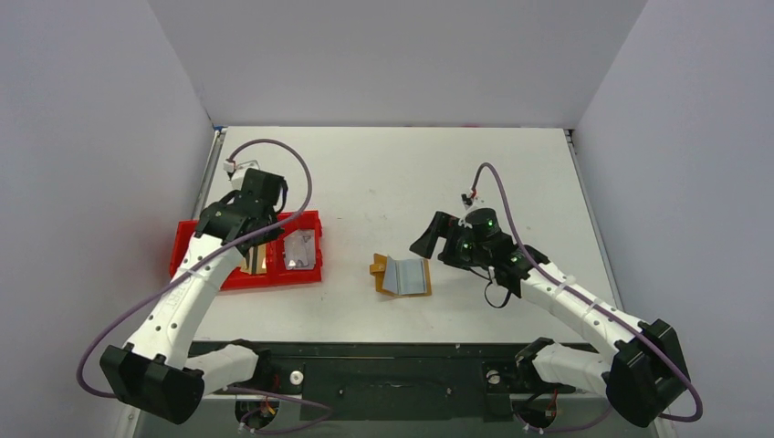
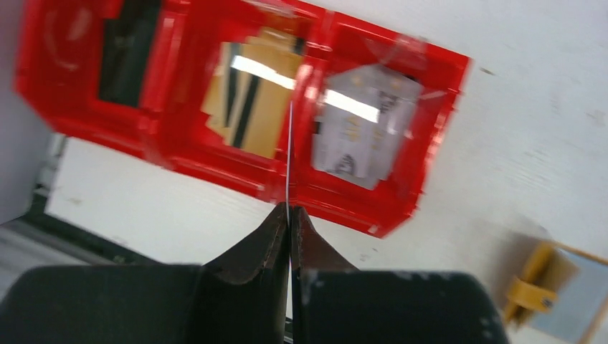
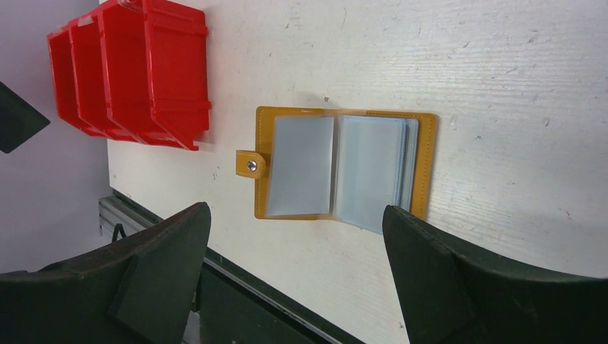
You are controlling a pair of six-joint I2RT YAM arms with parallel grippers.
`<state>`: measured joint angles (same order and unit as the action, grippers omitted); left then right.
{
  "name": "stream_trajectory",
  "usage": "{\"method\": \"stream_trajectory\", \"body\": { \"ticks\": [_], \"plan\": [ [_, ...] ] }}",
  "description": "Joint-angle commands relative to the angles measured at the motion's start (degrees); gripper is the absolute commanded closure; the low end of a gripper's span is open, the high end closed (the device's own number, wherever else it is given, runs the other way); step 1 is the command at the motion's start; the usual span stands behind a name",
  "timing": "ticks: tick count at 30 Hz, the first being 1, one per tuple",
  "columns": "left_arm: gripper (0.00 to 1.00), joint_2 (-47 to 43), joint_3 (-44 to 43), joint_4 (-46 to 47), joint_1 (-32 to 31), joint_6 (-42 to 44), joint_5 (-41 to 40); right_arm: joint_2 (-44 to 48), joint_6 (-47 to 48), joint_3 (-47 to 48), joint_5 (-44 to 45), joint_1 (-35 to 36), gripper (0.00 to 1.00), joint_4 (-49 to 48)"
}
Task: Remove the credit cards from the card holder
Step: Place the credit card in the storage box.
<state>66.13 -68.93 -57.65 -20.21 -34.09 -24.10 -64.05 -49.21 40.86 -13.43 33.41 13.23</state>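
The tan card holder lies open on the table, and pale blue cards or sleeves show inside it. It also shows in the right wrist view and at the left wrist view's lower right. My right gripper is open and empty, hovering just right of the holder. My left gripper is shut on a thin card seen edge-on, above the red tray.
The red compartmented tray sits at the table's left. One compartment holds a gold card, the one beside it a grey-white card. The table's front edge with a black rail lies near the holder.
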Motion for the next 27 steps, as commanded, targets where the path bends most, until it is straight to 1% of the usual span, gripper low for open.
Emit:
{"method": "stream_trajectory", "body": {
  "ticks": [1,6,7,11,14,18,22,27],
  "plan": [
    [1.0,2.34,-3.43,-9.35,3.17,-0.56,-19.09,0.1,3.19,2.84,0.4,-0.17,0.14,2.35],
    [1.0,6.75,-3.61,-8.59,8.26,1.24,-24.97,0.4,4.3,3.32,0.15,-0.14,0.14,4.06],
    [1.0,8.45,-3.68,-8.22,9.46,1.49,-27.17,0.35,4.54,3.42,-0.04,-0.12,0.14,4.49],
    [1.0,13.27,-4.41,-6.86,13.49,2.65,-31.02,0.25,5.19,3.95,-0.59,-0.18,0.14,5.76],
    [1.0,15.85,-3.9,-4.05,16.79,5.17,-30.91,0.24,5.87,4.66,-0.8,-0.17,0.14,7.24],
    [1.0,20.32,-3.41,-0.06,23.5,8.84,-30.12,0.24,6.49,5.23,-0.72,-0.1,0.14,8.94],
    [1.0,23.06,-3.88,2.63,26.57,10.24,-25.54,0.51,6.75,5.26,-0.21,-0.1,0.15,9.72],
    [1.0,27.59,-6.12,3.33,28.82,10.43,-22.85,0.91,6.38,4.91,0.33,-0.08,0.14,10.19]
  ]
}}
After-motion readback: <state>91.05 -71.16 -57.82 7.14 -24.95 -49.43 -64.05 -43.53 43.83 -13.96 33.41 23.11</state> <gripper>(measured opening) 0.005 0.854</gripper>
